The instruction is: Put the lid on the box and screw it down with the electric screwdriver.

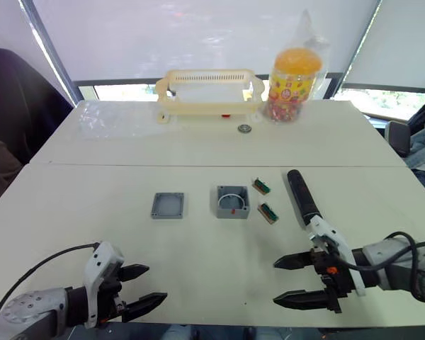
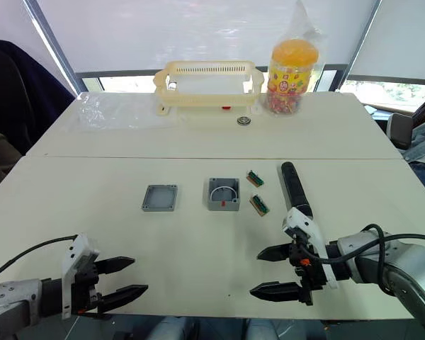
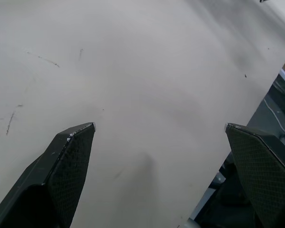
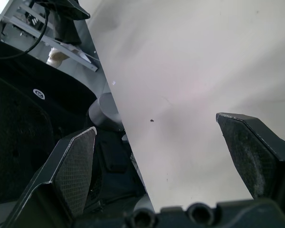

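The grey box (image 1: pixel 232 202) stands open-topped at the table's middle, a white ring and red mark inside. The flat grey lid (image 1: pixel 168 205) lies a short way to its left. The black electric screwdriver (image 1: pixel 302 195) lies flat to the right of the box, pointing toward the near edge. My left gripper (image 1: pixel 142 287) is open near the front left edge, well short of the lid. My right gripper (image 1: pixel 289 281) is open near the front right edge, just in front of the screwdriver's near end. Both hold nothing.
Two small green circuit boards (image 1: pixel 265 200) lie between box and screwdriver. At the back stand a cream plastic basket (image 1: pixel 209 93), an orange-lidded jar (image 1: pixel 293 76) in a bag and a small round disc (image 1: pixel 245 128). A seam (image 1: pixel 198 166) splits the table.
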`<state>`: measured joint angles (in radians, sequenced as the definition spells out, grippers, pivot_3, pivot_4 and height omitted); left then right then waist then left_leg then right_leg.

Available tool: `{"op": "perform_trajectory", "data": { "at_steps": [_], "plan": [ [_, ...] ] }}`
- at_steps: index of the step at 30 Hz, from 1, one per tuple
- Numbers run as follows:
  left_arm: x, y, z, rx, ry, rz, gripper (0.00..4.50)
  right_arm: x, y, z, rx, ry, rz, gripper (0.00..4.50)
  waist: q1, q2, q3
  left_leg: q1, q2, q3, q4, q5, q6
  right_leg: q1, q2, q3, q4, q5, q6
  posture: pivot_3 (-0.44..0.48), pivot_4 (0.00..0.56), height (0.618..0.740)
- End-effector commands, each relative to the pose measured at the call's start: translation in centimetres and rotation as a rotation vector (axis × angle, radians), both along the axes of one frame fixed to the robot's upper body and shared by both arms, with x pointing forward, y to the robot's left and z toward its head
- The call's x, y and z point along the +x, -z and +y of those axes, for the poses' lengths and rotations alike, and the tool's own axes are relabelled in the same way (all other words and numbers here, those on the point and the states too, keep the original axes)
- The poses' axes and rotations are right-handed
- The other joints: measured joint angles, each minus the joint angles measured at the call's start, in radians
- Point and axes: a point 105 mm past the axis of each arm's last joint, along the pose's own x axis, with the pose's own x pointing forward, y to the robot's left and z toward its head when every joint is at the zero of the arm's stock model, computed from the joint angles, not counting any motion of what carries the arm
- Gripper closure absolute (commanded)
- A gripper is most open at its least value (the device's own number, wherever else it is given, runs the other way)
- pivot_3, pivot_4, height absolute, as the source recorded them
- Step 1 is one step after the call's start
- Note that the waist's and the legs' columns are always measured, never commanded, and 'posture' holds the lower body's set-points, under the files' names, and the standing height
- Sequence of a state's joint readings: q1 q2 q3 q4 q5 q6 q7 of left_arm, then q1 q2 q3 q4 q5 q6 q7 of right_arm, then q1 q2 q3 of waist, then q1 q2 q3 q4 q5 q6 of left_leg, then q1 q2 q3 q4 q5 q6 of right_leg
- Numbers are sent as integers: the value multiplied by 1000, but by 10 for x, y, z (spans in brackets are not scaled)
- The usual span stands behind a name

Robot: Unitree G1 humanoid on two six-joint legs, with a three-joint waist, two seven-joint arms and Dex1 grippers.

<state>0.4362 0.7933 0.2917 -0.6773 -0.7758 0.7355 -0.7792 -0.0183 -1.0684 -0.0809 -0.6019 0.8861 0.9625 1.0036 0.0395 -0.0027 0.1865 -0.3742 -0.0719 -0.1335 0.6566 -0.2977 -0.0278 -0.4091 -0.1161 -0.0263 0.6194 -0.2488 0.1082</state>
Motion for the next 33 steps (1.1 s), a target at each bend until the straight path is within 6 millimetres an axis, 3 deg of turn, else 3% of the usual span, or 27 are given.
{"op": "perform_trajectory", "data": {
  "at_steps": [1,17,25,29,33],
  "plan": [
    [2,-6,2,15,-9,-48,0,1,-3,3,11,-12,-16,53,0,0,0,0,0,0,0,0,0,0,0,0,0,0,0,0,150,740],
    [9,-18,5,-21,-23,-81,0,10,-8,7,40,-20,-38,53,0,0,0,0,0,0,0,0,0,0,0,0,0,0,0,0,150,740],
    [28,-13,34,240,-36,-128,0,22,-16,1,-13,72,-55,53,0,0,0,0,0,0,-1,0,0,-1,0,0,0,0,0,0,150,740],
    [43,-34,42,305,72,-126,0,29,-31,2,-35,99,-59,53,1,0,1,0,0,0,-1,0,0,-1,0,0,0,0,-1,0,150,740],
    [70,-83,19,353,290,-213,0,34,-61,18,-7,46,-174,53,4,0,2,-3,0,0,0,0,-1,-3,2,-2,0,0,-1,0,150,740]
  ]
}}
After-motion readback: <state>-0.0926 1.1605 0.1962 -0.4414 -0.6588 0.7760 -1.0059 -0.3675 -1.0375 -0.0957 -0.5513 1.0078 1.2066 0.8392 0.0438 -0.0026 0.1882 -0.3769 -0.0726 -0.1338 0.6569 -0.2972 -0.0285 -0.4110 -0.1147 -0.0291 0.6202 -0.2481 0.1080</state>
